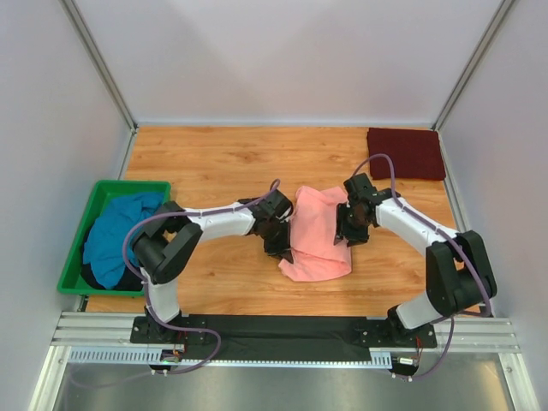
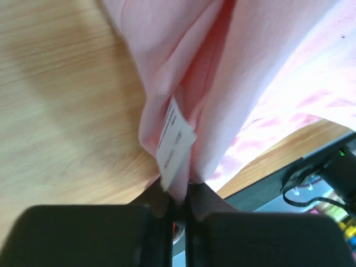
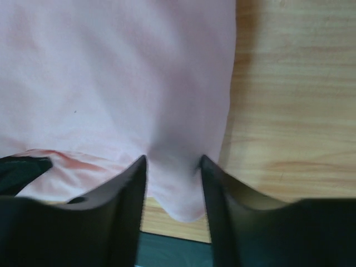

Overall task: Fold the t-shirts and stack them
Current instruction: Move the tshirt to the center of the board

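Clenching the pink t-shirt (image 1: 318, 233), left end effector (image 1: 282, 247) faces right end effector (image 1: 348, 231), grip unclear, maroon t-shirt (image 1: 406, 152) beyond.

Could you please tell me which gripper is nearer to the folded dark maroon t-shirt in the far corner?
Right. The right gripper is nearer the folded dark maroon cotton t-shirt, closing on that side of the salmon-pink cotton t-shirt; the left gripper holds the opposite side.

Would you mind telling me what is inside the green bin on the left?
A crumpled teal-blue t-shirt fills most of the green bin, with something dark showing at its near edge. Whatever lies beneath the shirt is covered.
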You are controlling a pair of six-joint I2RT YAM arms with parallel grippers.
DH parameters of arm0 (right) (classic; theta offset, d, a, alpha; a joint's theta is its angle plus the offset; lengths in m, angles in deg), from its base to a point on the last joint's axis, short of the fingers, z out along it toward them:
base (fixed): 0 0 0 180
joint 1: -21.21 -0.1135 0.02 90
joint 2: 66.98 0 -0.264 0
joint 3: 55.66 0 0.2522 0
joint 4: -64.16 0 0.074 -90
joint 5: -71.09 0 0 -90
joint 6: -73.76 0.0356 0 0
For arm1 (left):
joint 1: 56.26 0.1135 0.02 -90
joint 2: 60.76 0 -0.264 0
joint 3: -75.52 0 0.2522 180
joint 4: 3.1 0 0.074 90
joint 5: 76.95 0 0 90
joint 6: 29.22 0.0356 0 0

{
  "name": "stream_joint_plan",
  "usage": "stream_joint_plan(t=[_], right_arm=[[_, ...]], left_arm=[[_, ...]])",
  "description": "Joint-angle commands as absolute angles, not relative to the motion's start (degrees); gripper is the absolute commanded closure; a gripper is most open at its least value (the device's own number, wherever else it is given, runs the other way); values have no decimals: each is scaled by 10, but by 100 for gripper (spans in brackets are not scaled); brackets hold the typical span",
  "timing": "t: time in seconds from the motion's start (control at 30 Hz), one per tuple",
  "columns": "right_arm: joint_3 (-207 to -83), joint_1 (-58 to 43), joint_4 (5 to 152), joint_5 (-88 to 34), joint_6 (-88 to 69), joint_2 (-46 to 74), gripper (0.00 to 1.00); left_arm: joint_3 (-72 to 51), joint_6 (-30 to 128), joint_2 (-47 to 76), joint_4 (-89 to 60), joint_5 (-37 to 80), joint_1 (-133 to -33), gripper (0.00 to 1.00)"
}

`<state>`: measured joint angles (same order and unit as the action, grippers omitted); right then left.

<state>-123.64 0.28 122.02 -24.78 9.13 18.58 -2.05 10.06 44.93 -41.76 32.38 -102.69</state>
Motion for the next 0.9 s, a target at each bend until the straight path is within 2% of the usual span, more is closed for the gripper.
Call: stream_joint_plan(t=[0.0,0.03,0.13,0.23,0.27,0.33,0.4,0.47,0.53,0.57,0.6,0.63,0.67,0.7,0.73,0.87], right_arm=[[-1273,4,1176,-209,71,219,62],[-1286,5,1178,-195,66,229,75],[-1381,24,1223,-170,65,243,100],[-1516,32,1319,-158,76,225,100],[-1543,32,1353,-154,79,201,100],[-1583,32,1386,-147,104,172,100],[-1571,33,1423,-160,128,125,100],[-1479,32,1416,-180,185,83,100],[-1382,32,1372,-262,221,12,100],[-1286,32,1311,-311,253,-10,98],[-1248,33,1290,-317,269,-46,93],[-1222,32,1279,-317,275,-56,81],[-1195,32,1278,-310,275,-62,76],[-1194,32,1285,-304,258,-62,73],[-1199,32,1294,-300,246,-58,65],[-1236,33,1346,-267,203,-43,51]], left_arm=[[-103,119,425,-520,263,-1023,100],[-125,124,412,-556,242,-1019,100],[-226,140,344,-650,187,-992,100],[-366,145,293,-683,158,-986,100],[-429,144,284,-678,180,-988,100],[-467,131,279,-672,212,-988,100],[-458,117,263,-667,250,-991,100],[-416,121,240,-666,244,-1003,100],[-307,116,192,-670,232,-1008,100],[-215,111,154,-669,223,-1008,100],[-171,102,135,-670,213,-1008,100],[-129,100,115,-670,202,-1008,100],[-55,93,83,-671,188,-1007,100],[-23,87,68,-677,182,-1007,100],[6,80,57,-677,179,-1007,100],[130,51,24,-677,175,-1007,100]])
